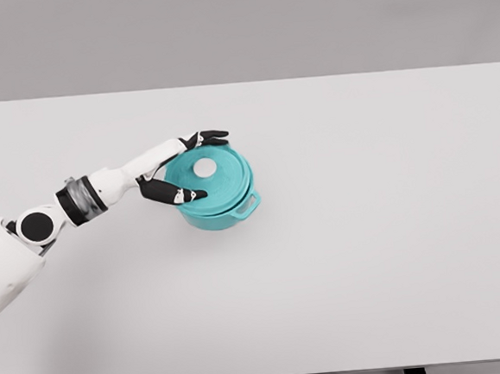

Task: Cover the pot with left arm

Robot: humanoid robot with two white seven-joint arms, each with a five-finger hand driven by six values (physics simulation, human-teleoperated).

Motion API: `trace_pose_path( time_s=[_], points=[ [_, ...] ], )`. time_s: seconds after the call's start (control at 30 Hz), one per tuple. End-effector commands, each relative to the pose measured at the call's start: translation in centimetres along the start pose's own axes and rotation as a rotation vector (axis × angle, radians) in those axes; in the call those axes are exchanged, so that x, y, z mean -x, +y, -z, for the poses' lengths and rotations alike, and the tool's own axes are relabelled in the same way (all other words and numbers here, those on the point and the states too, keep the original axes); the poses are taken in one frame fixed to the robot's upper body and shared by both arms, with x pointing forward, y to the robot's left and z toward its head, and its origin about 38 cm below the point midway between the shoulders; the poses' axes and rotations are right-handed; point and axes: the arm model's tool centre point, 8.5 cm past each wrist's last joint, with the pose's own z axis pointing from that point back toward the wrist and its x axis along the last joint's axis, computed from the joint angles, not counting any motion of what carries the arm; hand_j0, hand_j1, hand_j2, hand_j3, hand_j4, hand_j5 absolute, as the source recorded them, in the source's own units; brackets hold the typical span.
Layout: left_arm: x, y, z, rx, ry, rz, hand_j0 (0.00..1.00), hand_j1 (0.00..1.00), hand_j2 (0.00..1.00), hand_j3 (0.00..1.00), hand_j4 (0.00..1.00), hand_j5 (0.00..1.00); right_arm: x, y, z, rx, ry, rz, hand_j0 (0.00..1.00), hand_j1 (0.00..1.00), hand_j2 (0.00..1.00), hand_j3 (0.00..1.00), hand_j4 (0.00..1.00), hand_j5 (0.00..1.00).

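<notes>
Pot [226, 213]: teal, round, stood on the desk [392, 228] left of centre; one loop handle [246, 206] pointed toward the lower right
Lid [208, 180]: teal with a white round knob [204, 167], lay on the pot tilted, its top face turned up and to the left, its lower-right edge on the rim
Long axis: none clear, both pieces round
Left robot hand [181, 168]: fingers [210, 138] spread round the lid's left edge, thumb [174, 193] near side, pinching the lid
Left arm: entered from the lower left
</notes>
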Motion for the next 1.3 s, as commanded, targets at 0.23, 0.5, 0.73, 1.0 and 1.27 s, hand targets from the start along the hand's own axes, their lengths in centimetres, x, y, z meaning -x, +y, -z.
trace_pose_path(
  time_s=[0.23,0.5,0.73,1.0,1.27],
  points=[
    [-0.3,0.4,0.1,-0.013,-0.010,-0.002,1.00,1.00,1.00,1.00,1.00,1.00,0.0,0.0,0.0,0.000,0.000,0.000,1.00,1.00,1.00,1.00,1.00,1.00],
    [-0.9,0.6,0.4,-0.017,-0.033,0.001,1.00,1.00,1.00,1.00,1.00,1.00,0.0,0.0,0.0,0.000,0.000,0.000,1.00,1.00,1.00,1.00,1.00,1.00],
    [-1.6,1.1,0.5,-0.031,-0.053,0.008,1.00,1.00,1.00,1.00,1.00,1.00,0.0,0.0,0.0,-0.001,0.000,-0.002,1.00,1.00,1.00,1.00,1.00,1.00],
    [-5.3,3.9,-2.2,-0.048,-0.126,0.027,1.00,1.00,1.00,1.00,1.00,1.00,0.0,0.0,0.0,0.000,0.000,0.000,1.00,1.00,1.00,1.00,1.00,1.00],
    [-3.7,6.8,-13.1,-0.048,0.113,0.103,1.00,1.00,1.00,1.00,1.00,1.00,0.0,0.0,0.0,0.000,0.000,0.000,1.00,1.00,1.00,1.00,1.00,1.00]
  ],
)
